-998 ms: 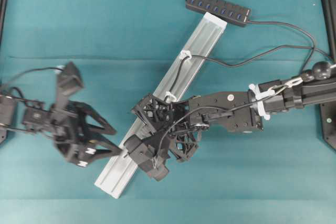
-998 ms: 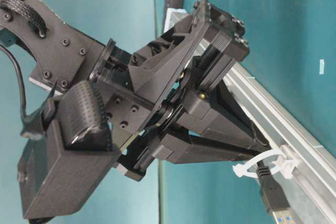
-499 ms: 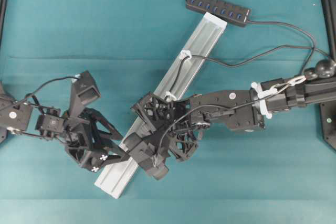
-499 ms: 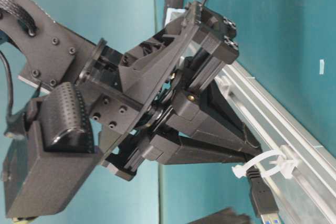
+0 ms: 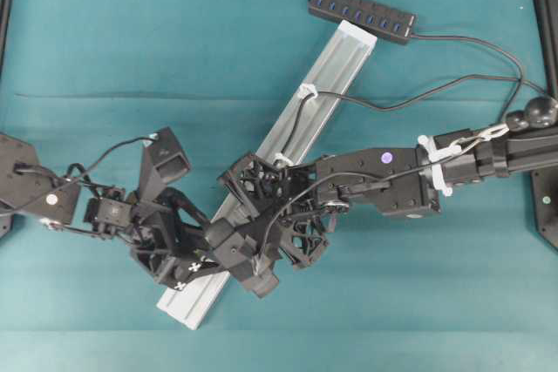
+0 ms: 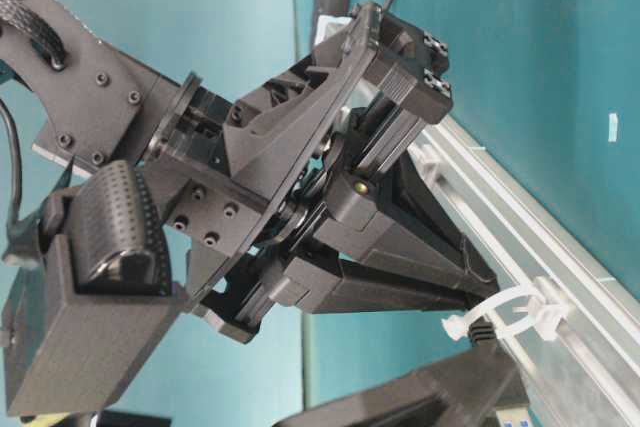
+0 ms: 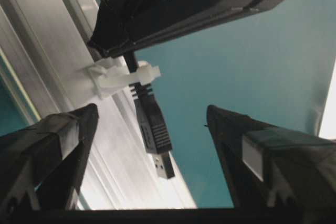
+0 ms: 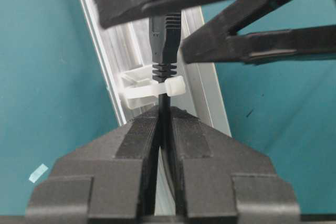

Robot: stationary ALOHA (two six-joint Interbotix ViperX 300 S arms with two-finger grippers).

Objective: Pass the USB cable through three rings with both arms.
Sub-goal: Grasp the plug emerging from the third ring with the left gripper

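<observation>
Black USB cable (image 5: 410,98) shown threaded along the silver rail (image 5: 336,67) lying on the teal worktop (image 5: 174,41). From the overhead view it runs through the far ring (image 5: 307,91) and the middle ring (image 5: 282,160); the left wrist view shows the plug (image 7: 155,135) already poking out past the third ring (image 7: 118,77), its strain relief sitting just at the clip. Judged from this, the threading itself is nearly complete; what remains is to draw the plug end clear through the last ring.

Right pincer (image 8: 164,129): jaws pressed together on the cord just behind the third ring, feeding it. Left pincer (image 7: 152,145): jaws spread wide on either side of the dangling plug, not touching it, apparently placed to take it.

Count: one cable, one rail, three rings (two visible overhead, the third under the pincers), two arms, one multi-port hub (image 5: 362,15) at the rail's far end.
</observation>
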